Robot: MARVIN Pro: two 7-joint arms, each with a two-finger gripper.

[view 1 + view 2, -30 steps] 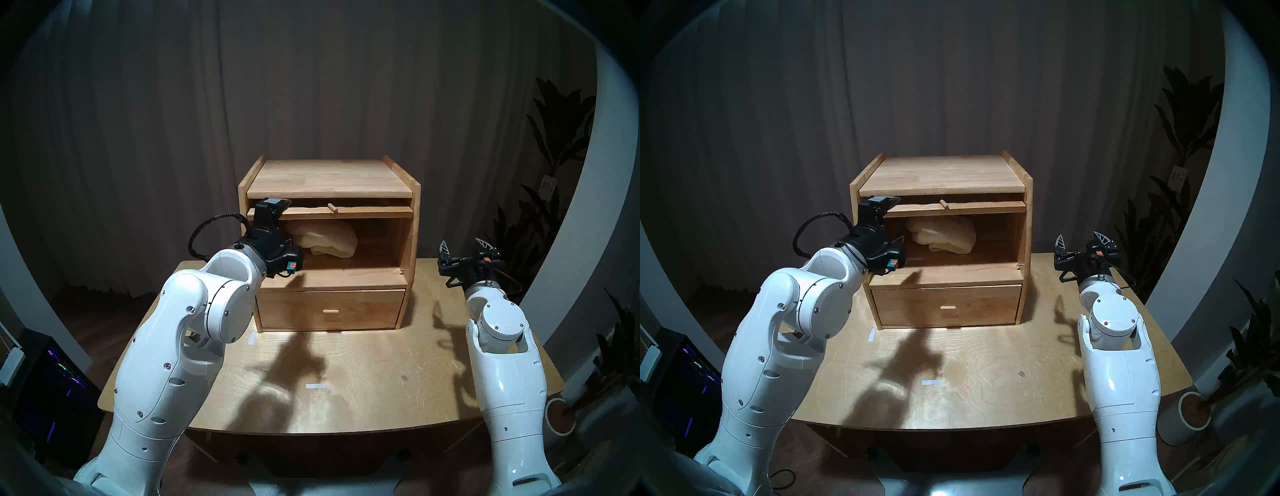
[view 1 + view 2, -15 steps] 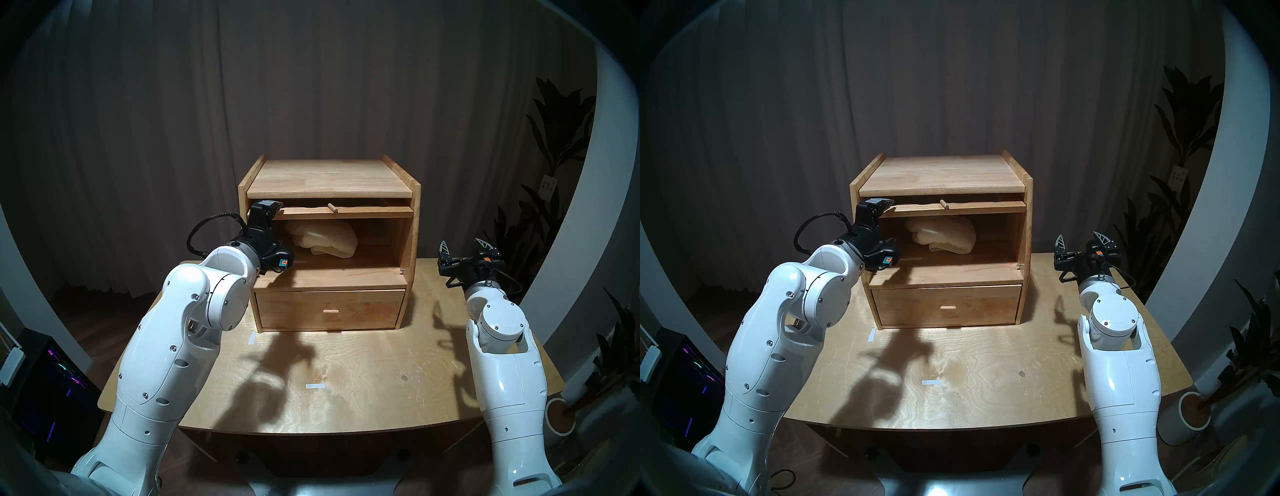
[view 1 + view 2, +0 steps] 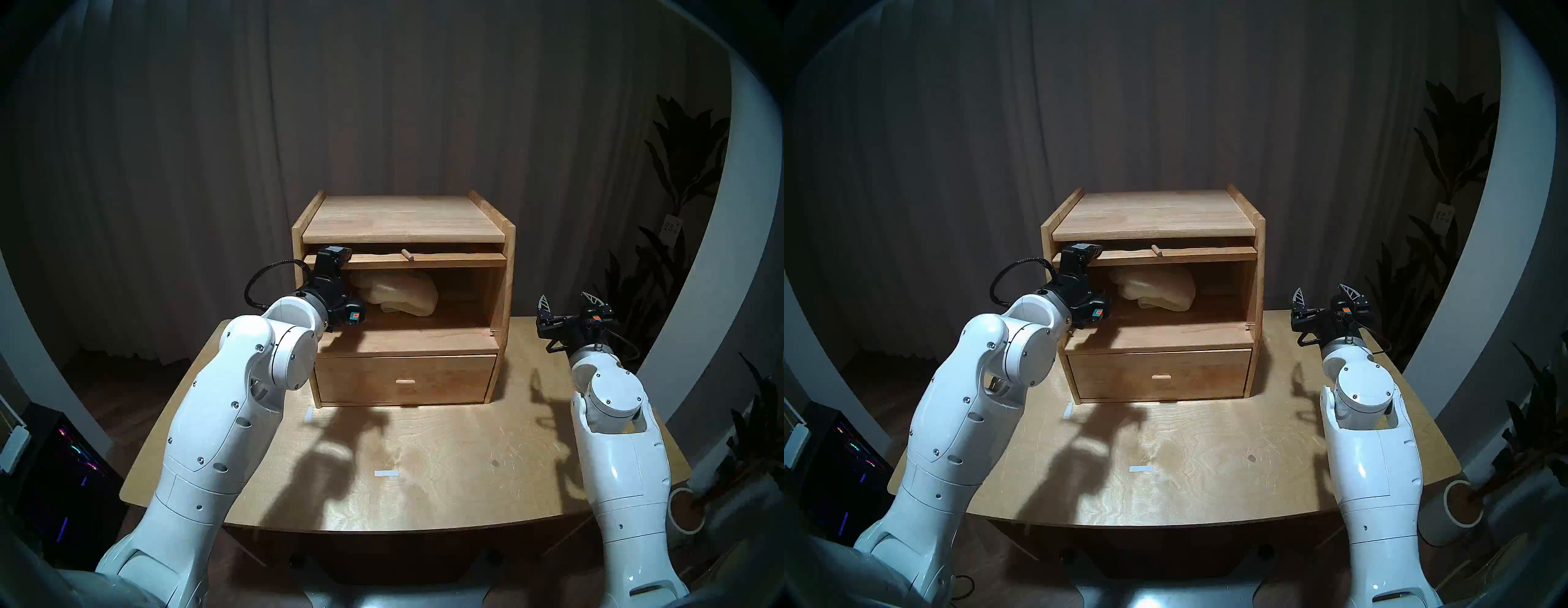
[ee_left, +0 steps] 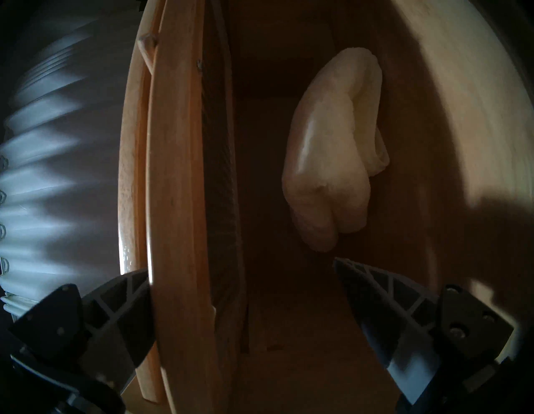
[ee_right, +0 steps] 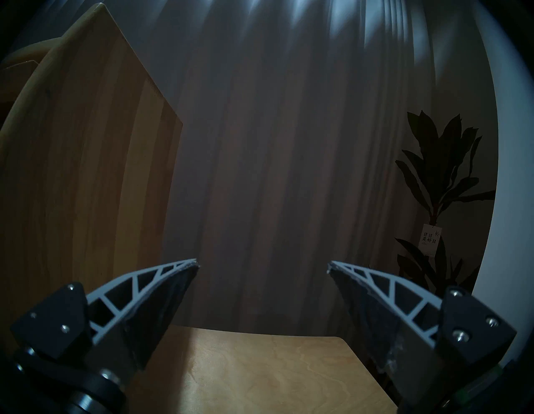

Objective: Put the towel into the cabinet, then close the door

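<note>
The light-wood cabinet [image 3: 403,220] stands at the back of the table. The cream-white towel [image 3: 401,293] lies bunched inside its large compartment, and also shows in the left wrist view [image 4: 332,162]. The door [image 3: 445,260] is raised flat under the top, its peg knob [image 3: 407,254] pointing forward. My left gripper [image 3: 352,274] is open at the door's left end. In the left wrist view [image 4: 242,266] one finger is outside the door panel [image 4: 176,202] and one is inside the compartment. My right gripper [image 3: 568,299] is open and empty, right of the cabinet.
The drawer [image 3: 405,380] under the compartment is shut. The wooden table [image 3: 445,467] carries small white tape marks [image 3: 387,473]. A potted plant [image 3: 679,212] stands at the right, a computer case [image 3: 63,467] low at the left, and a dark curtain behind.
My left arm's elbow has swung up and right toward the cabinet, while its gripper stayed at the door's left end. The door, towel and right arm have not moved.
</note>
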